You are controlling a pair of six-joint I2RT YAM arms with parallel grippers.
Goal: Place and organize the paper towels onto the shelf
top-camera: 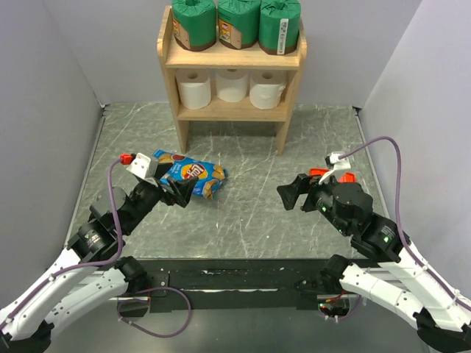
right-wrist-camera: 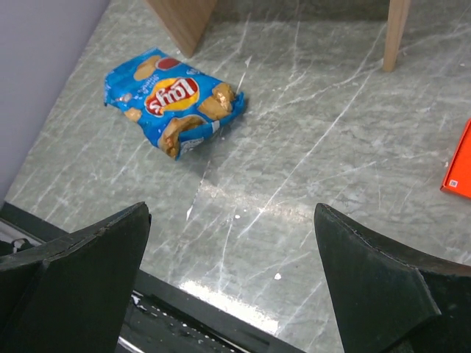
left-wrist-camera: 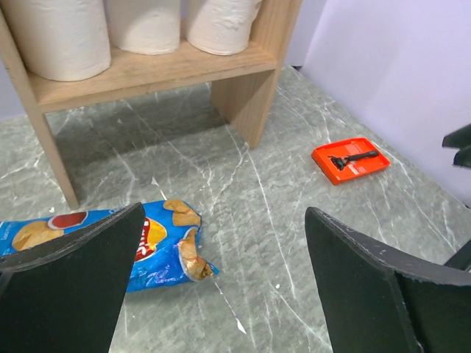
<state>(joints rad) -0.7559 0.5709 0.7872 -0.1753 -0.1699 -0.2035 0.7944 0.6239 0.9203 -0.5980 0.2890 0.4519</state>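
The top external view shows, at the top middle, three green rolls on top of the shelf and three white rolls below, so the job is probably done, and the left gripper and right gripper are wide open, holding nothing.

- You see your left end effector high over the grey tabletop, its two dark fingers spread wide.
- Three white paper towels stand side by side on the lower board of the shelf.
- A blue chip bag lies crumpled just beyond your left finger.
- An orange razor package lies flat to the right, well apart from the bag.
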